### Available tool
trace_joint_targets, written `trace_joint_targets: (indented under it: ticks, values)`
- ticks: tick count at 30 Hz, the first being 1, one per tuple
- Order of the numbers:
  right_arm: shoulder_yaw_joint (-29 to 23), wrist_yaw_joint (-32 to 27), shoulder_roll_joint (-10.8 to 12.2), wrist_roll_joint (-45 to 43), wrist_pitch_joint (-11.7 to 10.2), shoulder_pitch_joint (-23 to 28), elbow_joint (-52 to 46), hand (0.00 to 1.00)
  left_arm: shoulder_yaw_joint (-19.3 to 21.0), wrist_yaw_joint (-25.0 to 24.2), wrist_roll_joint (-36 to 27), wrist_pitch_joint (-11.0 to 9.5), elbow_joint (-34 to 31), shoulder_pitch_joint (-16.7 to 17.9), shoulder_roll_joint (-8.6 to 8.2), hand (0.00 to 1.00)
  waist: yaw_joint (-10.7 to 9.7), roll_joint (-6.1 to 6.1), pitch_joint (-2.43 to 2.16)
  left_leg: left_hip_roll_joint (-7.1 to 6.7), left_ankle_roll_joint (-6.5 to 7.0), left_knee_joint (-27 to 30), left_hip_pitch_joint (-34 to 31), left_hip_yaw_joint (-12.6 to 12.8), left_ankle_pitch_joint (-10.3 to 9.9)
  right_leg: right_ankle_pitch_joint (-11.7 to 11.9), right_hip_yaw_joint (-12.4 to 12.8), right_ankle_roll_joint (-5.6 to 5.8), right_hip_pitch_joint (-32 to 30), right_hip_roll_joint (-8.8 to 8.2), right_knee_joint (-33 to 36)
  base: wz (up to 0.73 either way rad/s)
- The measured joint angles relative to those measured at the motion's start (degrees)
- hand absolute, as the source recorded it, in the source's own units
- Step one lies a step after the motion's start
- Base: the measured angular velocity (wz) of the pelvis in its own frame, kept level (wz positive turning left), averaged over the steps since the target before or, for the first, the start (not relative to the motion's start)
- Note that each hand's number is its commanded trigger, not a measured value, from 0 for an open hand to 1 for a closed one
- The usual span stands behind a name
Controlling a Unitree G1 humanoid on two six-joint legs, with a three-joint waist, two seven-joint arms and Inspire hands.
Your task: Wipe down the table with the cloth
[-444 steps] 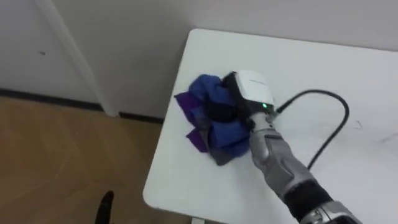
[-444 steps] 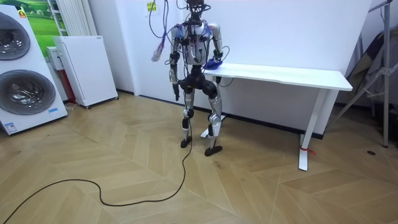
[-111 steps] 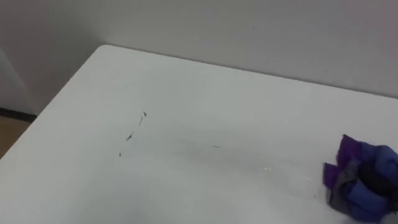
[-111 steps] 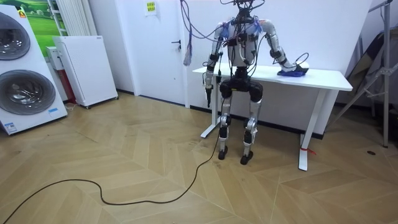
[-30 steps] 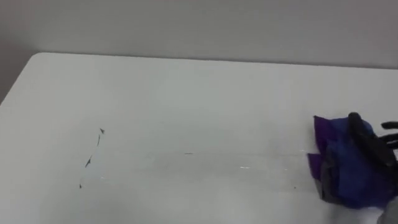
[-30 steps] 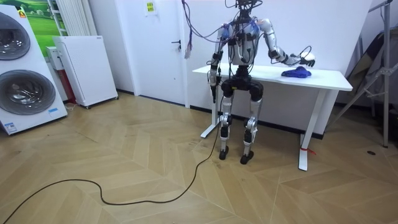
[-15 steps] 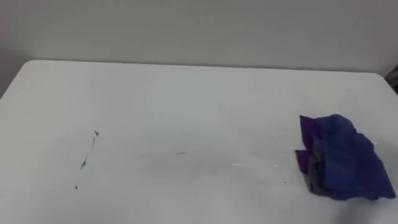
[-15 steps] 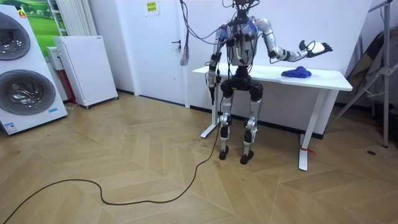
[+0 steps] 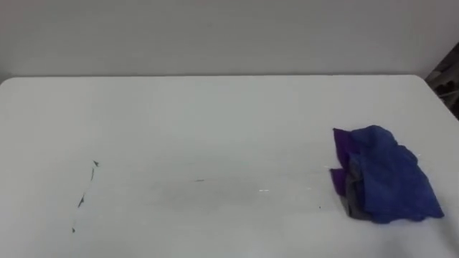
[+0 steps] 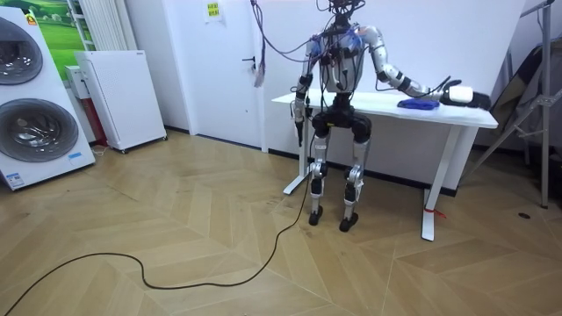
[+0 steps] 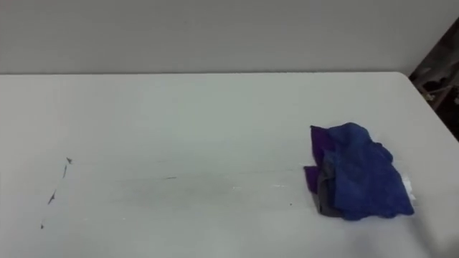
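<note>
Cloth (image 9: 384, 175) crumpled, lying free at right of table (image 9: 215, 107). Right hand (image 10: 459, 95) held out beyond cloth at room view's right, not touching it; can't tell fingers. Left hand (image 10: 299, 125) hangs at side; can't tell fingers. Dark marks (image 9: 82, 197) lower left.

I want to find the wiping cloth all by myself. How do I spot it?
Look at the long white table by the wall. Near its right end lies a crumpled cloth, blue with purple and grey folds. It's the only colourful thing there; the left side just has tiny dark marks.
</note>
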Motion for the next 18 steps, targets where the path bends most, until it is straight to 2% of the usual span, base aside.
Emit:
trace_joint_targets:
  ticks: [1,7,10,12,15,18]
  values:
    - [-0.21,0.55,-0.56,1.42,0.12,0.04,3.60,0.00,0.50,-0.17,0.00,0.31,-0.06,-0.09,0.00,0.00,-0.09,-0.25,0.00,-0.07,0.00,-0.03,0.07,-0.10,-0.02,-0.34,0.70,0.03,-0.05,0.09,-0.10,0.06]
    - [-2.41,0.60,-1.93,8.10,1.43,0.34,16.17,0.00,1.09,0.12,-0.04,0.75,-0.04,0.74,0.30,0.00,-1.02,-0.27,0.07,0.02,0.03,-0.17,0.20,-0.25,-0.28,-0.41,0.80,0.02,0.00,0.23,0.10,0.01]
    - [-2.28,0.80,-1.93,11.63,2.14,1.47,20.28,0.00,1.13,0.06,-0.01,0.90,-0.04,0.88,0.36,0.00,-0.83,-0.20,0.12,0.01,0.01,-0.54,0.65,-0.24,-0.29,-0.45,0.84,-0.04,0.01,0.28,0.18,-0.06]
    - [-2.73,1.48,-1.83,14.31,2.67,1.72,22.84,0.00,1.43,0.01,0.03,1.93,0.02,0.89,0.39,0.00,-0.90,0.00,0.25,0.00,-0.01,-0.68,0.82,-0.22,-0.31,-0.48,0.88,-0.06,0.04,0.33,0.34,-0.07]
    - [-3.94,3.06,-1.76,15.10,2.63,2.85,26.30,0.00,1.66,-0.05,0.11,2.22,0.12,0.89,0.38,0.00,-0.78,0.07,0.29,0.10,-0.09,-1.00,1.24,-0.27,-0.43,-0.47,0.70,-0.06,0.74,0.44,0.01,0.00]
    - [-3.76,5.00,-0.48,16.66,3.80,3.91,27.84,0.00,1.55,0.06,0.11,2.98,0.11,1.48,0.33,0.00,-0.55,0.31,0.41,0.22,-0.18,-0.97,1.94,-0.38,-0.79,-0.56,0.70,-0.13,1.83,0.67,-0.14,0.00]
